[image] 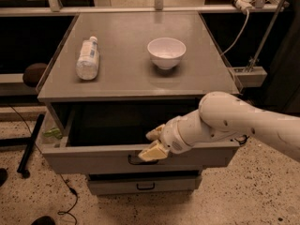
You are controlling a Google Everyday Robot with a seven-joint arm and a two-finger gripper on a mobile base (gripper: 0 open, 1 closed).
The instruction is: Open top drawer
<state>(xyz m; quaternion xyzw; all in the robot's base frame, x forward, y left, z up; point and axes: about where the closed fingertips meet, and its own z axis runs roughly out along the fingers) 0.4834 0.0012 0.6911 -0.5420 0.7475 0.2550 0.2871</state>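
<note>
The top drawer (93,161) is the wide grey drawer just under the cabinet top, and it stands pulled out towards me with its dark inside showing. Its small black loop handle (135,161) is at the centre of the front panel. My gripper (153,143), on a white arm coming from the right, sits at the front panel just above the handle. One cream finger (151,152) lies on the outside by the handle and the other is inside the rim, open at the panel.
A lower grey drawer (145,185) with a similar handle is shut beneath. On the cabinet top (126,74) lie a plastic bottle (87,58) and a white bowl (166,52). A green item (53,133) lies at the drawer's left edge. Cables run on the floor at left.
</note>
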